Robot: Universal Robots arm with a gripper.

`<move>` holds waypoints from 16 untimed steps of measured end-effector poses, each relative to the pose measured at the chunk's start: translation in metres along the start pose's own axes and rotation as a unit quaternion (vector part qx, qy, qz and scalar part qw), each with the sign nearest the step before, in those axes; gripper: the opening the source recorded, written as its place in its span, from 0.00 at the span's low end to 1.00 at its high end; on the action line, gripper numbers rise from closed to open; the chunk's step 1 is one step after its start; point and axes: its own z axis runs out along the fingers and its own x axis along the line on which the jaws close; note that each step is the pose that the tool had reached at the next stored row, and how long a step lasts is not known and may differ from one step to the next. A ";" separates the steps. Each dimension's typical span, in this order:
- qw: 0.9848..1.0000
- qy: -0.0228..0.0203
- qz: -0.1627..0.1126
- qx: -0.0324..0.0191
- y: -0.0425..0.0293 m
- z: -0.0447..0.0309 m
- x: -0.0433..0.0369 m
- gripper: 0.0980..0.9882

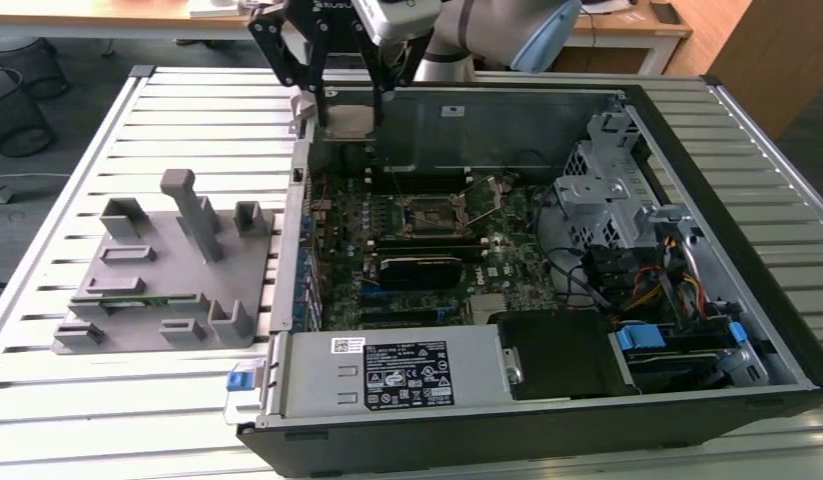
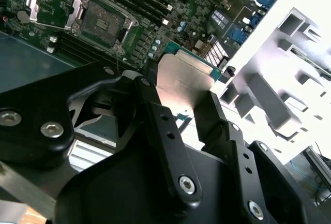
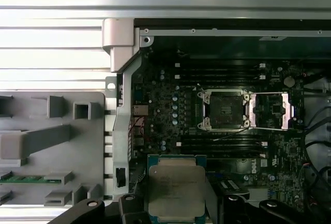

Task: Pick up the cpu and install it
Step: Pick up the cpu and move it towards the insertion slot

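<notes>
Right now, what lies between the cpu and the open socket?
In the first wrist view, rows of long black slots lie between the cpu and the socket.

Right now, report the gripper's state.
Gripper: shut on the cpu, holding it in the air by the open computer case.

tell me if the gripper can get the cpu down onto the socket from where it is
Probably yes. The gripper holds the cpu over the edge of the open case, the socket has its cover plate swung aside, and nothing lies over it.
</notes>
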 end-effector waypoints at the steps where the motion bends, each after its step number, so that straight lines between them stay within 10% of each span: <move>1: 1.000 0.000 0.000 0.000 0.0000 0.0000 -0.0008 0.48; 16: 1.000 0.000 0.000 0.000 0.0001 0.0001 -0.0107 0.48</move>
